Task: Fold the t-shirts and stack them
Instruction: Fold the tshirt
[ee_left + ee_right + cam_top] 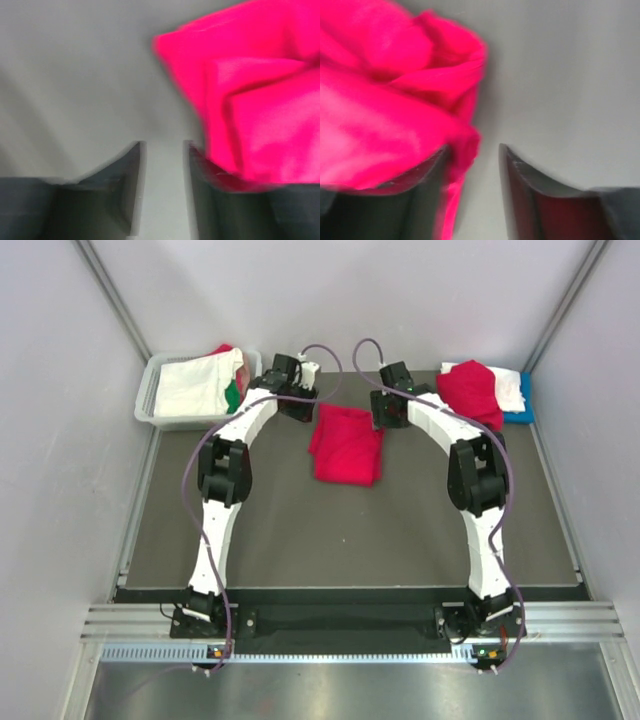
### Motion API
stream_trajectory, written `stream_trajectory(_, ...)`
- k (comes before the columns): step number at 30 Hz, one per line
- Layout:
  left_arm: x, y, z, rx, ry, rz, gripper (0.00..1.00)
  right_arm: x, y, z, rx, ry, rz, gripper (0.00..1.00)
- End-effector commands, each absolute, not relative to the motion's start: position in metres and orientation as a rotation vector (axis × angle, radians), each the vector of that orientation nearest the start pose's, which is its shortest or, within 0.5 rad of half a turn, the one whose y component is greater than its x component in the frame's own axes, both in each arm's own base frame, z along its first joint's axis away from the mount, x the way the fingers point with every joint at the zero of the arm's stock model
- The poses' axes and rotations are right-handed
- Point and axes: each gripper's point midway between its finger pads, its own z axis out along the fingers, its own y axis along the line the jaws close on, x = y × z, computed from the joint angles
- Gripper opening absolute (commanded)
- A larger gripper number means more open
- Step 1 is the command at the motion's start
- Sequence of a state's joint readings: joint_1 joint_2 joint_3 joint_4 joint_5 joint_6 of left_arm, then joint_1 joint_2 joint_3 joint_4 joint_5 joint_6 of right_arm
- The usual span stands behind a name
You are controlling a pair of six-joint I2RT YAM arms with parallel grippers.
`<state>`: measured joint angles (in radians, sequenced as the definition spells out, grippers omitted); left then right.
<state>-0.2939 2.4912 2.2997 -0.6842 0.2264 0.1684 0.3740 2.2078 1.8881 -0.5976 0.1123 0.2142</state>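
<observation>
Folded bright red cloth t-shirt (pixel 346 443) flat on the dark grey bench (pixel 300 530), centre, toward the back. Left gripper (pixel 300 408) just beside its far left corner, jaws apart, only bare bench between them; red cloth lapping over one finger (pixel 210 185). Right gripper (pixel 385 415) at the far right corner, jaws likewise apart and empty, cloth against one finger (pixel 427 185). Crumpled red t-shirt (pixel 470 390) at back right, atop a white t-shirt (pixel 510 390) and a blue t-shirt (pixel 520 416). Pale translucent plastic tub (pixel 146 402) at back left, white cloth (pixel 195 385) inside.
</observation>
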Motion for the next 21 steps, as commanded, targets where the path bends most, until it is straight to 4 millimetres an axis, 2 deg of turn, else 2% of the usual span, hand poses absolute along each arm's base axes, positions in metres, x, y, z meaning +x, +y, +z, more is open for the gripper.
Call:
stream_trajectory(1, 0.605, -0.174, 0.086, 0.486, 2.300, -0.216, 0.59, 0.535, 0.148, 0.091, -0.079, 2.466, -0.057, 0.74)
stream_trajectory(2, 0.606, -0.172, 0.092, 0.479, 2.289, -0.223, 0.63, 0.537, 0.147, 0.095, -0.076, 2.457, -0.068, 0.82)
stream_trajectory(3, 0.610, -0.170, 0.113, 0.468, 2.248, -0.230, 0.69, 0.537, 0.144, 0.098, -0.071, 2.450, -0.081, 0.85)
stream_trajectory(5, 0.610, -0.166, 0.135, 0.456, 2.216, -0.250, 0.70, 0.537, 0.141, 0.113, -0.056, 2.416, -0.093, 0.87)
stream_trajectory(6, 0.606, -0.167, 0.158, 0.454, 2.182, -0.277, 0.70, 0.538, 0.141, 0.120, -0.048, 2.399, -0.086, 0.87)
stream_trajectory(7, 0.602, -0.167, 0.169, 0.451, 2.173, -0.296, 0.70, 0.537, 0.142, 0.134, -0.039, 2.372, -0.071, 0.87)
stream_trajectory(8, 0.597, -0.163, 0.172, 0.440, 2.180, -0.314, 0.70, 0.533, 0.142, 0.137, -0.041, 2.370, -0.063, 0.87)
stream_trajectory(9, 0.588, -0.163, 0.195, 0.443, 2.151, -0.345, 0.70, 0.531, 0.144, 0.140, -0.048, 2.365, -0.053, 0.87)
stream_trajectory(10, 0.583, -0.160, 0.204, 0.436, 2.133, -0.362, 0.71, 0.526, 0.148, 0.149, -0.059, 2.348, -0.034, 0.87)
stream_trajectory(11, 0.580, -0.148, 0.211, 0.402, 2.130, -0.375, 0.71, 0.523, 0.151, 0.152, -0.066, 2.342, -0.029, 0.87)
stream_trajectory(12, 0.566, -0.139, 0.218, 0.383, 2.133, -0.396, 0.71, 0.520, 0.152, 0.161, -0.080, 2.325, -0.030, 0.87)
stream_trajectory(13, 0.560, -0.136, 0.224, 0.379, 2.123, -0.440, 0.71, 0.516, 0.157, 0.161, -0.093, 2.328, -0.027, 0.87)
stream_trajectory(14, 0.551, -0.116, 0.236, 0.320, 2.121, -0.460, 0.71, 0.513, 0.160, 0.165, -0.106, 2.323, -0.023, 0.86)
stream_trajectory(15, 0.545, -0.111, 0.244, 0.330, 2.105, -0.508, 0.71, 0.508, 0.168, 0.173, -0.130, 2.307, -0.012, 0.86)
stream_trajectory(16, 0.540, -0.090, 0.249, 0.246, 2.121, -0.544, 0.71, 0.504, 0.172, 0.177, -0.145, 2.305, -0.005, 0.86)
stream_trajectory(17, 0.532, -0.079, 0.268, 0.230, 2.091, -0.556, 0.71, 0.500, 0.177, 0.180, -0.159, 2.302, 0.004, 0.86)
stream_trajectory(19, 0.516, -0.058, 0.272, 0.227, 2.090, -0.592, 0.71, 0.485, 0.200, 0.187, -0.225, 2.297, 0.049, 0.86)
stream_trajectory(20, 0.503, -0.054, 0.288, 0.239, 2.065, -0.578, 0.71, 0.479, 0.208, 0.186, -0.250, 2.300, 0.061, 0.83)
stream_trajectory(21, 0.492, -0.051, 0.273, 0.228, 2.102, -0.586, 0.71, 0.470, 0.224, 0.181, -0.298, 2.315, 0.082, 0.82)
